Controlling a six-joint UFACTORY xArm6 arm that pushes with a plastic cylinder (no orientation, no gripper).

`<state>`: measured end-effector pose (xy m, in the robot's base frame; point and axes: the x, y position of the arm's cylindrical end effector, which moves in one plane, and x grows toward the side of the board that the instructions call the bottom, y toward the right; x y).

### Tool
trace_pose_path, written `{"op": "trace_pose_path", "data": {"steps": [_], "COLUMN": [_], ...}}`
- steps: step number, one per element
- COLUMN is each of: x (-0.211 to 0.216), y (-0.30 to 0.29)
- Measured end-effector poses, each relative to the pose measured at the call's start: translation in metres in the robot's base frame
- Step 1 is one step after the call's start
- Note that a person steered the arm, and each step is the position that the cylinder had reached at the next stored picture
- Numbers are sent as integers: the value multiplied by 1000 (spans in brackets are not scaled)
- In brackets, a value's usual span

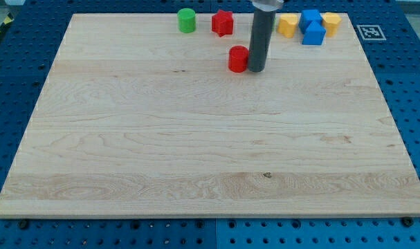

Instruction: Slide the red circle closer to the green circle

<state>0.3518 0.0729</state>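
Observation:
The red circle (pixel 237 59) is a short red cylinder near the view's top, a little right of centre. The green circle (pixel 187 20) is a green cylinder at the view's top, up and to the left of the red one. My tip (pixel 256 70) is at the lower end of the dark rod and sits against the red circle's right side, touching or nearly touching it.
A red star-shaped block (pixel 223 23) stands between the two circles near the top edge. Two yellow blocks (pixel 287 25) (pixel 331 22) and two blue blocks (pixel 310 19) (pixel 313 34) cluster at the top right. The wooden board (pixel 196 152) lies on a blue perforated table.

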Motion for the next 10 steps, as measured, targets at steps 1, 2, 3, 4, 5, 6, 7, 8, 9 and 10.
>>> {"op": "trace_pose_path", "data": {"steps": [1, 2, 3, 4, 5, 6, 7, 8, 9, 10], "x": [-13, -24, -36, -51, -64, -70, -67, -46, -40, -40], "y": [-22, -44, -67, -89, -116, -141, -145, -147, -173, -191]}}
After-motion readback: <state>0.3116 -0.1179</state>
